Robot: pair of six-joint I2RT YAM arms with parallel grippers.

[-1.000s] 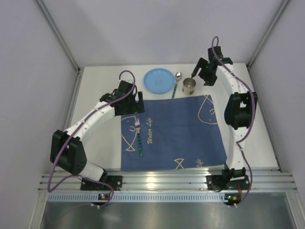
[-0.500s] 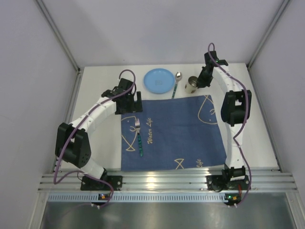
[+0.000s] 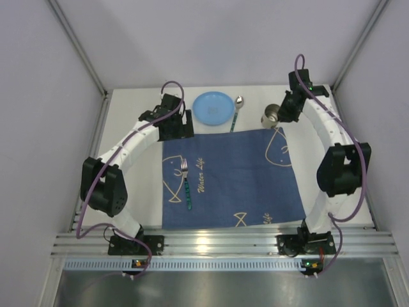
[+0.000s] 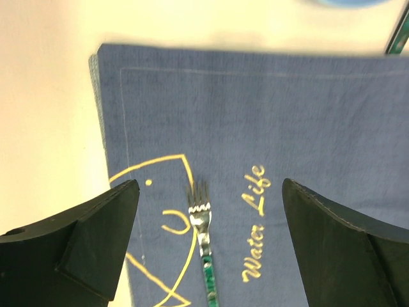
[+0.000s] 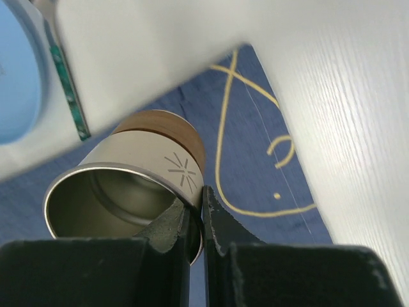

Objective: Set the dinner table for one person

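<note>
There is one dinner table point(image 3: 124, 105), a white top that lies under both grippers and spreads out on all sides of them. On it lie one blue cloth point(image 3: 230, 179), one blue plate point(image 3: 213, 107), one spoon point(image 3: 237, 110) and one fork point(image 3: 186, 185); one metal cup point(image 3: 271, 117) is held above it. Two arms work over it.

The left arm bends up from its base and reaches to the far left corner of the cloth. The left gripper point(image 3: 182, 125) hangs there pointing down, its jaws wide apart with nothing between them. In its wrist view the fork lies on the cloth straight below the gap, tines away from the camera, and bare table shows to the left of the cloth's edge. The plate sits just beyond and to the right of this gripper.

The right arm arches high along the right side and curls inward at the far edge. The right gripper point(image 5: 202, 204) is pinched narrow on the cup's rim, one finger inside and one outside. The cup is tilted, mouth toward the wrist camera, over the cloth's far right corner. The spoon and plate lie to this gripper's left, white table to its right.
</note>
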